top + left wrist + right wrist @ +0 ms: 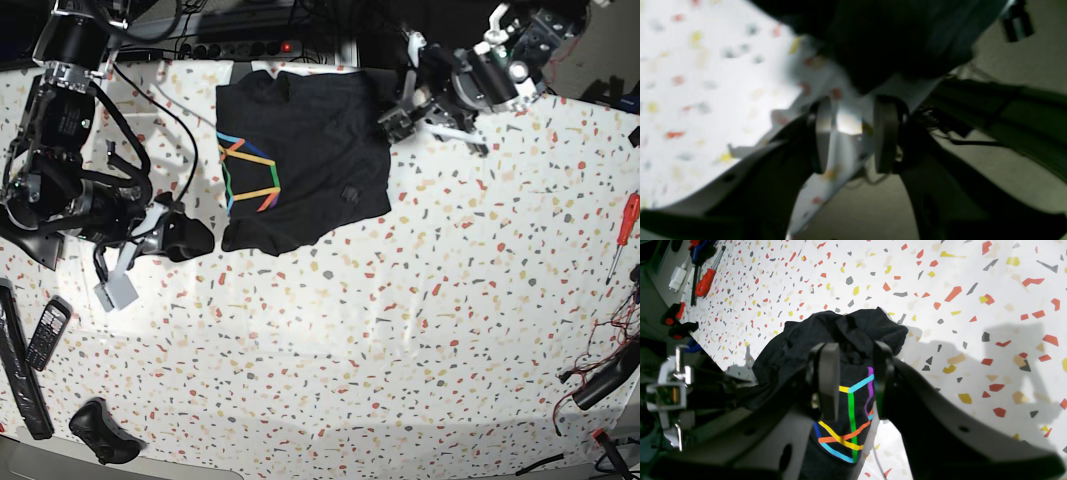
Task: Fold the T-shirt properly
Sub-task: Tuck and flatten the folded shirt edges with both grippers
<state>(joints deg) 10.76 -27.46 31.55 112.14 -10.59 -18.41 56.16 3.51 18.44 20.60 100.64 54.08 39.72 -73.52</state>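
T-shirt (305,160): sat partly folded at the far side of the speckled table (400,330), black, with the rainbow line print (248,172) showing near its edge on the side toward the right arm
Right gripper (853,380): jaws were part open and empty, with the T-shirt beyond them (print visible right between the two pads in the wrist view)
Left gripper (853,133): jaws stood apart, nothing between them, dark fabric just beyond (pretty blurry view though)
Left arm: hung over the table's far edge, just beside the shirt's corner
Clutter: red screwdriver (626,232) well off by the table's edge, phone (46,332) on the opposite side
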